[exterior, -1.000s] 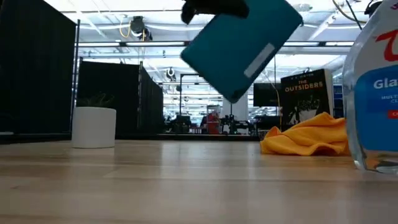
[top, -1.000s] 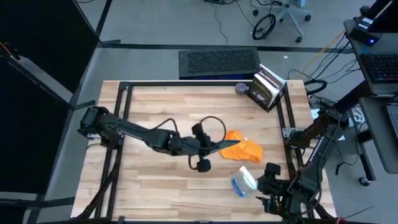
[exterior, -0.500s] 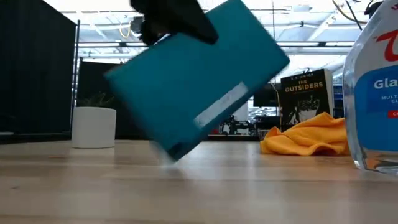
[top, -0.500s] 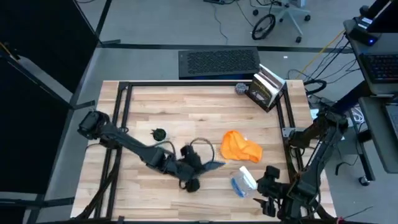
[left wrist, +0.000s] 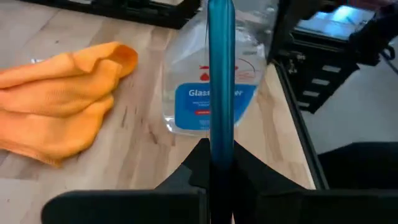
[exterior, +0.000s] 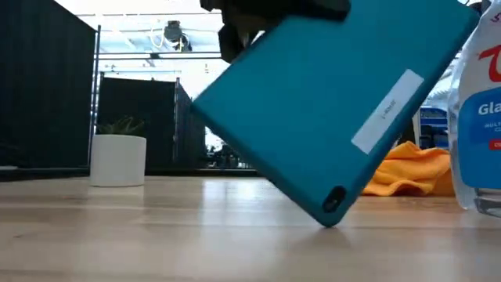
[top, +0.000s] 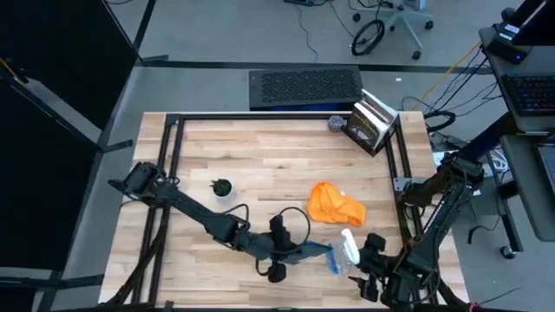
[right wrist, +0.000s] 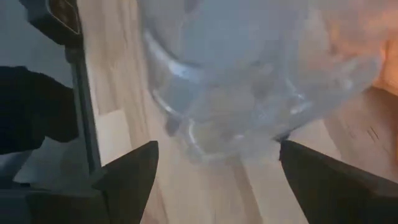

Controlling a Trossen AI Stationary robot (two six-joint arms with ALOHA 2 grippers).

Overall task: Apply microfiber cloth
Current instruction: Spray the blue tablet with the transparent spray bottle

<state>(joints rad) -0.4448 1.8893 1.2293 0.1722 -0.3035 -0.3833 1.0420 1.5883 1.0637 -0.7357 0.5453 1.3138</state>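
Note:
The orange microfiber cloth [top: 336,204] lies crumpled on the wooden table, right of centre, with no gripper on it; it also shows in the low view [exterior: 415,168] and the left wrist view [left wrist: 56,118]. My left gripper [top: 290,251] is near the front edge, shut on a teal tablet [exterior: 337,117]. The tablet is in front of the cloth and left of a clear spray bottle [top: 345,251]. My right gripper [right wrist: 217,180] is open at the near right. Its fingers point at the bottle's lower body [right wrist: 249,74]. I cannot tell whether they touch it. My left gripper pinches the tablet's thin edge [left wrist: 220,146] between its two fingers, one finger on each flat face. The tablet points away from the fingers toward the bottle, edge-on in the wrist view. It hangs tilted, with its lower corner [exterior: 333,219] at the table top; whether it rests there does not show.
A book [top: 373,123] stands at the far right corner with a small round object [top: 336,123] beside it. A small white plant pot [top: 223,186] is left of centre. Black frame rails [top: 169,156] run along the table's sides.
My left gripper has carried the tablet from left of the cloth toward the table's near edge, then toward the bottle, and lower. The tablet now hangs tilted close to the table. The cloth has stayed still.

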